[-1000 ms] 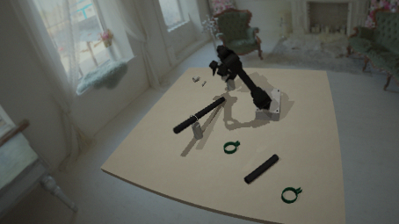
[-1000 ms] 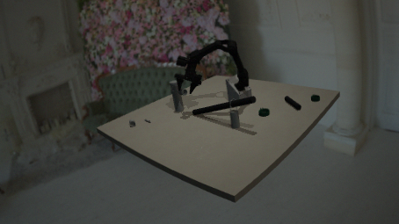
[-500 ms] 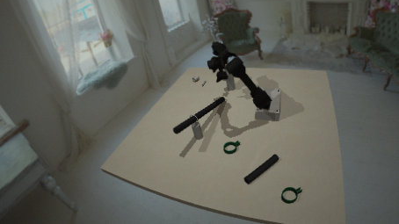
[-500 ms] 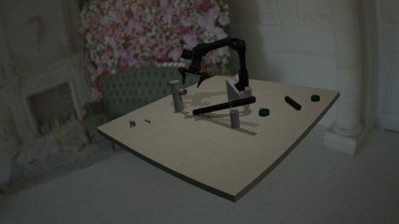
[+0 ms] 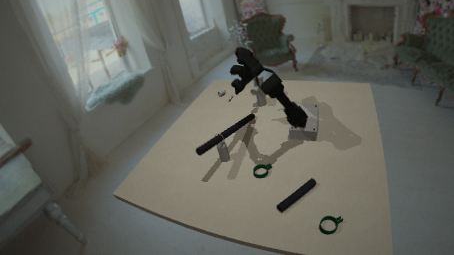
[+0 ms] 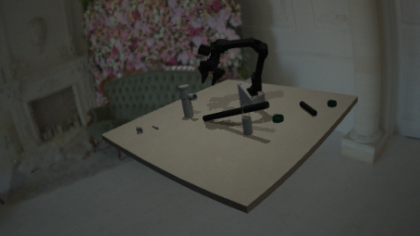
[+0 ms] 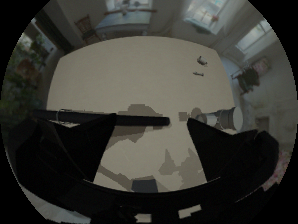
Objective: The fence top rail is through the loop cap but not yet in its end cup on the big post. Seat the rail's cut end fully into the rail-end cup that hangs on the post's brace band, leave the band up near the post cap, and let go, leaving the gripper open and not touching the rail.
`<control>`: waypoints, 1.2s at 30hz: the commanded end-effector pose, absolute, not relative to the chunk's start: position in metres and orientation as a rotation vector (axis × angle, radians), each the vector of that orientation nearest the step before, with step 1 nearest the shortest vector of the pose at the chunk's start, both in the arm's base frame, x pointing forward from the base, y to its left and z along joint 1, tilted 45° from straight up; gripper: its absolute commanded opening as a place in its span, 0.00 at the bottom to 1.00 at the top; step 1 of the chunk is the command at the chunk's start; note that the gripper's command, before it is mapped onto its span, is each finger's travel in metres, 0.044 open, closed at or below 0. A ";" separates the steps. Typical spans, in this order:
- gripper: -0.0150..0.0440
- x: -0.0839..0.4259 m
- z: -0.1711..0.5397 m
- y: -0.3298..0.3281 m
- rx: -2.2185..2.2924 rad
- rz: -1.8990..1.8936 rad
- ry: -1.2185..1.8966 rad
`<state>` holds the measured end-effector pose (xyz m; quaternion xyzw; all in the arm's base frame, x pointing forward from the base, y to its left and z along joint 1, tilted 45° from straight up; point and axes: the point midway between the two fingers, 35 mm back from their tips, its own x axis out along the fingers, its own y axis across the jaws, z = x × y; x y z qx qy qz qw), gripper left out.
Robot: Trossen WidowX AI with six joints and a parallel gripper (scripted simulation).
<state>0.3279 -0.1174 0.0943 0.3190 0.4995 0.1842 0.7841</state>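
The black rail (image 5: 235, 128) (image 6: 231, 112) (image 7: 142, 121) passes through the loop cap on the short grey post (image 5: 223, 152) (image 6: 247, 126). Its end toward the big post (image 5: 260, 97) (image 6: 187, 108) (image 7: 228, 119) stops short of it, with a gap. The rail-end cup (image 6: 192, 97) sticks out from the big post's side, below the post cap (image 6: 184, 86). The rail end is lower than the cup. My gripper (image 5: 234, 81) (image 6: 208, 82) (image 7: 153, 119) is wide open and empty, raised above the rail end and big post. In the wrist view one finger overlaps the rail, but the exterior view shows them apart.
A short black bar (image 5: 297, 195) (image 6: 308, 108) and two green rings, one (image 5: 254, 172) (image 6: 277, 118) near the short post, lie on the table (image 5: 175, 186) (image 6: 203, 158). Two small grey parts, one (image 5: 221, 93) (image 6: 139, 130) (image 7: 201, 60) larger, lie beyond the big post.
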 end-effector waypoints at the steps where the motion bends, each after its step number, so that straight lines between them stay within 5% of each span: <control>1: 1.00 0.328 0.095 -0.117 0.718 0.377 1.096; 9: 1.00 0.337 0.079 -0.079 1.178 0.085 1.422; 19: 1.00 0.339 0.055 -0.021 1.672 -0.733 1.818; 36: 1.00 0.337 0.030 0.004 1.679 -0.750 1.823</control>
